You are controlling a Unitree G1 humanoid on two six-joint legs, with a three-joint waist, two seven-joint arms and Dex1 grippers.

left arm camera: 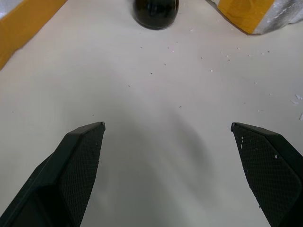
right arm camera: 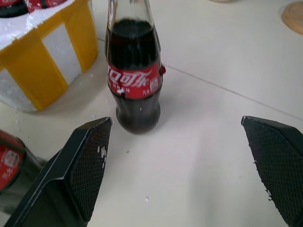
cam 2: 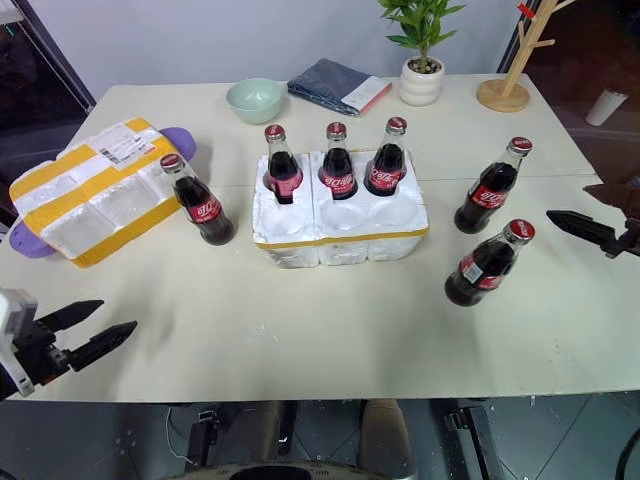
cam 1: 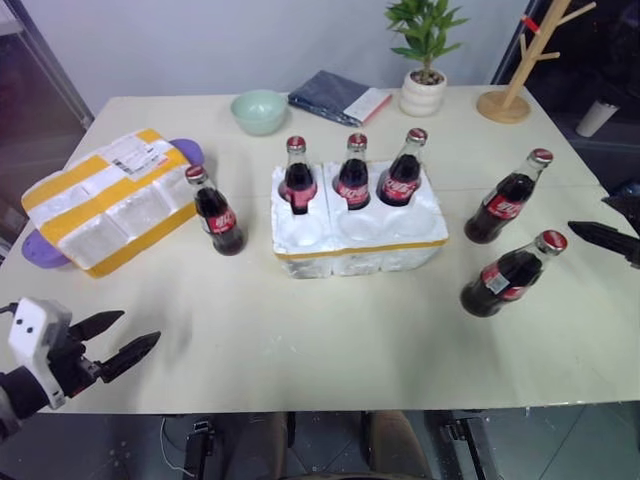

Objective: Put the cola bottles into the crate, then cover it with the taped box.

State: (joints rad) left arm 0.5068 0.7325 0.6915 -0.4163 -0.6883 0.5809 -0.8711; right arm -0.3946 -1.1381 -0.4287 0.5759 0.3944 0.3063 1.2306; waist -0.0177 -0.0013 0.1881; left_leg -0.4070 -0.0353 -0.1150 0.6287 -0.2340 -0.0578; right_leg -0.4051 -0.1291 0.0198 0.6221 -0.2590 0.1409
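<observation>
The crate [cam 1: 360, 245] sits mid-table, with three cola bottles [cam 1: 353, 175] upright in its back row of pockets. The front pockets are empty. A fourth bottle [cam 1: 217, 212] stands just left of the crate. Two others [cam 1: 507, 200] [cam 1: 511, 275] stand to its right. The taped box [cam 1: 110, 197] lies at the far left. My left gripper [cam 1: 140, 327] hovers open at the table's near-left edge, nothing between its fingers [left arm camera: 80, 161]. My right gripper [right arm camera: 176, 118] is open at the right edge, facing the farther right-hand bottle [right arm camera: 135, 80] without touching it.
A green bowl [cam 1: 259, 110], a folded dark cloth [cam 1: 338, 97], a potted plant [cam 1: 424, 70] and a wooden stand [cam 1: 520, 70] line the far edge. A purple object [cam 1: 45, 250] lies under the taped box. Bare tabletop runs in front of the crate.
</observation>
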